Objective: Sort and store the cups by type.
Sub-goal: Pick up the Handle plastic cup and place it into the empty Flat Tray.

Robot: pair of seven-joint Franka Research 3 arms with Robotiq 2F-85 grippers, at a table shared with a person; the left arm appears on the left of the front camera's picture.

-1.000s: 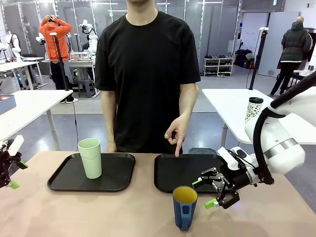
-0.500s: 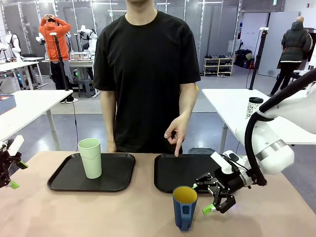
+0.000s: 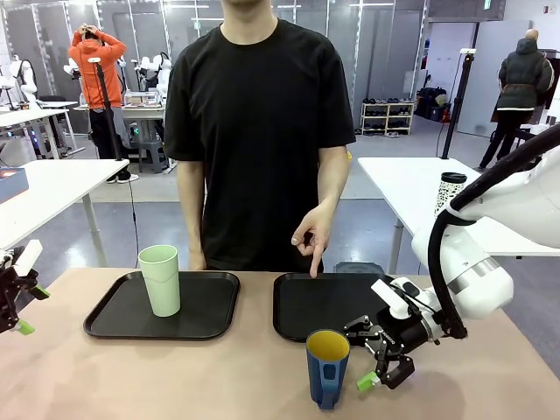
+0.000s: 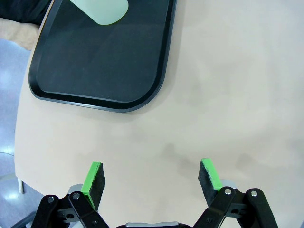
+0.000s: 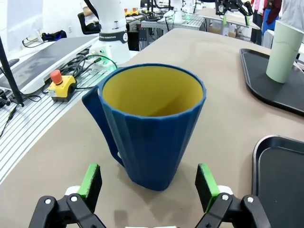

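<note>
A dark blue mug (image 3: 327, 367) with a yellow inside stands on the bare table near the front, its handle toward the robot's side. My right gripper (image 3: 360, 355) is open just right of it, at mug height. In the right wrist view the mug (image 5: 152, 137) stands upright just ahead of that open gripper (image 5: 148, 181), apart from the pads. The pale mint-green tumbler (image 3: 160, 280) stands upright on the left black tray (image 3: 109, 322). My left gripper (image 3: 31, 310) is open at the table's left edge; its wrist view shows the gripper (image 4: 152, 178) open over bare table, near the tray (image 4: 95, 71) and tumbler (image 4: 102, 10).
A second black tray (image 3: 293, 315) lies right of centre, behind the mug. A person stands at the far side; one hand (image 3: 312, 236) points down at that tray. A white speckled cup (image 3: 451, 192) with a dark lid stands on another table behind.
My right gripper has moved left and lower, closing in on the blue mug, still open. The left arm, the tumbler and the person's hand have not moved.
</note>
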